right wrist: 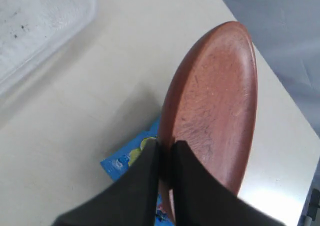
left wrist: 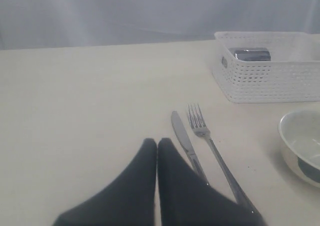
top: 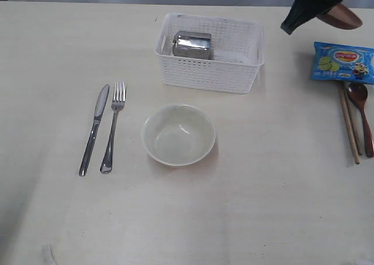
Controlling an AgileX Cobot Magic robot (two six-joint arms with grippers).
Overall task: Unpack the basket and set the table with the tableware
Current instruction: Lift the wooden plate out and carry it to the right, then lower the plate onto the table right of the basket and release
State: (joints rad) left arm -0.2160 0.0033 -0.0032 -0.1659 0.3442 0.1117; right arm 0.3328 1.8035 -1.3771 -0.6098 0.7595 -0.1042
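The white basket [top: 211,66] stands at the back middle of the table [top: 263,206] with the steel cup [top: 191,45] lying inside. In front of it sits the cream bowl [top: 178,134]. The knife [top: 94,128] and fork [top: 113,126] lie side by side to its left. Chopsticks [top: 349,123] and the dark spoon [top: 362,113] lie at the right edge. My right gripper [right wrist: 166,147] is shut on the rim of the brown plate [right wrist: 215,106], held tilted in the air at the top right, plate [top: 340,16] above the table. My left gripper [left wrist: 157,143] is shut and empty, held in the air well short of the knife [left wrist: 186,143].
A blue snack packet [top: 343,63] lies at the right, just behind the chopsticks and spoon and below the held plate; it shows again, packet [right wrist: 131,158], under the gripper in the right wrist view.
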